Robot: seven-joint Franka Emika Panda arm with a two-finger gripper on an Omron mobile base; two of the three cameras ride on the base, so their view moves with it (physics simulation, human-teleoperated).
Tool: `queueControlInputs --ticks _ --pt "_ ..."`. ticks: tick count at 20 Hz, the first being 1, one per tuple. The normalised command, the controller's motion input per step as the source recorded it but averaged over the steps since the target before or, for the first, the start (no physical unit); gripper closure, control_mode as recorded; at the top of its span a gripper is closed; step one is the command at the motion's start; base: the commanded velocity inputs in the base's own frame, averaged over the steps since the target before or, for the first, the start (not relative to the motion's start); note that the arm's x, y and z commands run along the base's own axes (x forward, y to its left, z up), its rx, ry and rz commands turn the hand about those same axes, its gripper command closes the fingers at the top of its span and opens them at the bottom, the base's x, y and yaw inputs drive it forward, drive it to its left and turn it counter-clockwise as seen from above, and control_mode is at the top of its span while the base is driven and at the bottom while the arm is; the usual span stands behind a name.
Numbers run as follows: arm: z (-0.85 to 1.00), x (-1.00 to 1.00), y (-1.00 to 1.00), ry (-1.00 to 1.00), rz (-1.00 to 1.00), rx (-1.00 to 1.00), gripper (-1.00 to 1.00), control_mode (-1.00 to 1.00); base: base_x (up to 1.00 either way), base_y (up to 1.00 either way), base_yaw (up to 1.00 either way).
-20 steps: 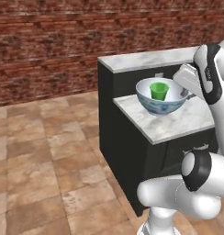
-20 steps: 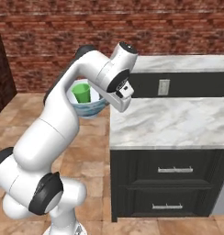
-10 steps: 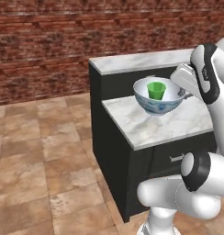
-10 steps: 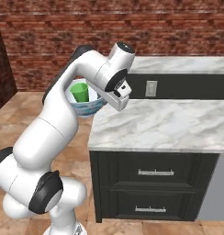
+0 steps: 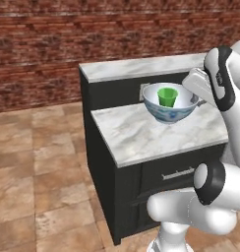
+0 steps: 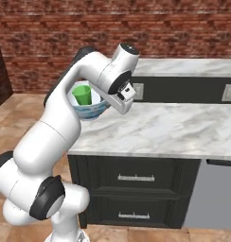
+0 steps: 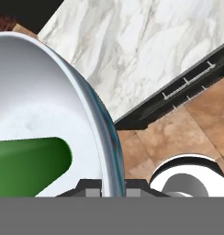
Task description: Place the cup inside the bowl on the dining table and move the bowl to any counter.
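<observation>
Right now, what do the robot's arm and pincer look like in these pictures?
The arm is made of smooth, glossy white rounded segments, joined by dark grey-black rings and caps at the joints. The hand is a white block with a small dark panel of markings on its side. The pincer ends in two small dark fingertips. No loose cables or stickers are visible.

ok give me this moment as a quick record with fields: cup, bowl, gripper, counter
cup: green cup standing upright inside the bowl
bowl: white with blue pattern, held up over the counter, not set down
gripper: gripper shut on the bowl's rim, one finger either side of the wall
counter: marble counter with dark drawers below
</observation>
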Motion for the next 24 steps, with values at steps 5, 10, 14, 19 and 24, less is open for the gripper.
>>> queueControlInputs --ticks 5,10,14,19,24 --pt "0.0 0.0 0.0 0.0 0.0 0.0 1.0 1.0 0.13 -0.58 0.05" --pt "0.0 0.0 0.0 0.0 0.0 0.0 1.0 1.0 0.21 -0.65 0.05" --pt "0.0 0.0 0.0 0.0 0.0 0.0 1.0 1.0 0.34 -0.65 0.07" --pt "0.0 0.0 0.0 0.0 0.0 0.0 1.0 1.0 0.51 -0.67 0.08" --pt "0.0 0.0 0.0 0.0 0.0 0.0 1.0 1.0 0.46 -0.58 0.07"
